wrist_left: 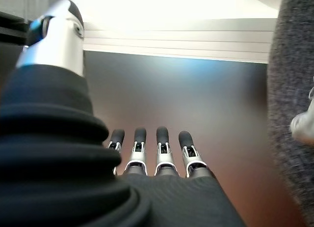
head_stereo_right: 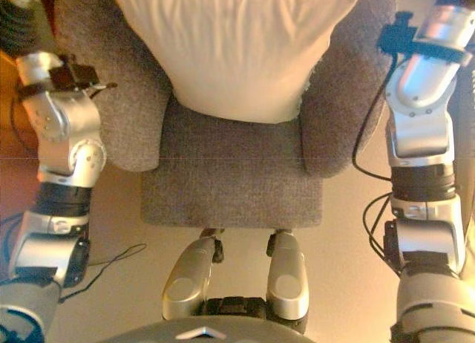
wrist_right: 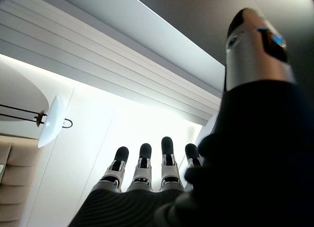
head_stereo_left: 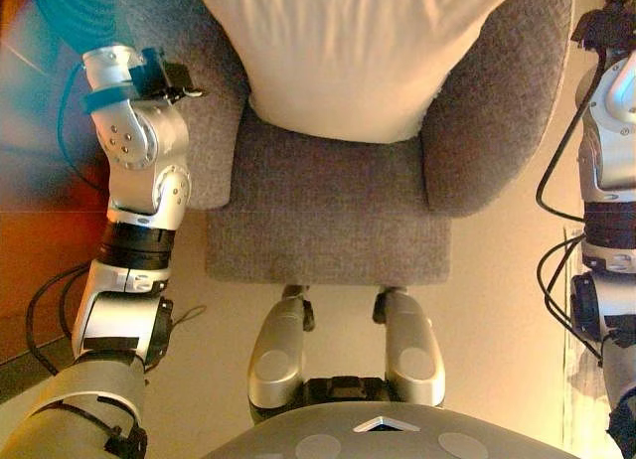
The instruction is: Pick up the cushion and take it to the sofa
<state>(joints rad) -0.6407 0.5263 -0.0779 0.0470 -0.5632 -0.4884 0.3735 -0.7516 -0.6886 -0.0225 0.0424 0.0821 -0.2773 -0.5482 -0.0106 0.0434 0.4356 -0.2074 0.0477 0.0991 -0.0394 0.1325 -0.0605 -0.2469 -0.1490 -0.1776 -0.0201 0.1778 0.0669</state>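
Both arms raised forward. Left hand [wrist_left: 162,187] relaxed, fingers [wrist_left: 163,138] straight, thumb apart, holding nothing. Right hand [wrist_right: 147,187] same: fingers [wrist_right: 167,148] straight, spread, holding nothing.

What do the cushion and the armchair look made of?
Cushion: soft cream woven cloth, matte; it shows fine creases and a plump, rounded edge. Armchair: coarse grey upholstery fabric, flecked and nubby, matte, over what looks like padding. Exact fibres cannot be told.

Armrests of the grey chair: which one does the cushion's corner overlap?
The armrest on the robot's right: the cream cushion overlaps it; the left armrest shows bare.
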